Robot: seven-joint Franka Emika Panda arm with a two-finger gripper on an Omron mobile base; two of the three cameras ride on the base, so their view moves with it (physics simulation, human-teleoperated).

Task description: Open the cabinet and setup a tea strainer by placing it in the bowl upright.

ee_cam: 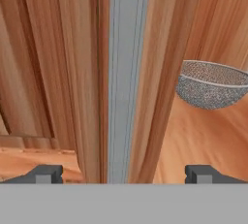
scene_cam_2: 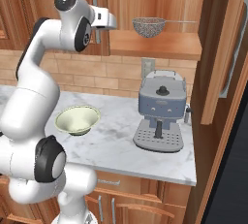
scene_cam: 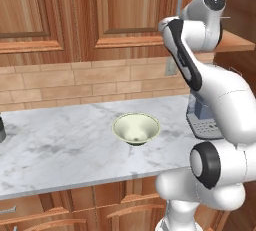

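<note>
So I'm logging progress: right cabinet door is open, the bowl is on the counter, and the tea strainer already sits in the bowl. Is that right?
Not quite. The tea strainer is not in the bowl; it still rests on the shelf beside the closed cabinet, as the right base view shows. The bowl on the counter holds nothing. The cabinet door is still closed.

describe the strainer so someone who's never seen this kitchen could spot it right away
Find the coffee machine on the marble counter, then look straight up to the open wall shelf. On this wooden shelf sits the strainer: a small round silver mesh basket with a thin straight wire handle pointing right. The bowl below is cream-green and solid.
</note>
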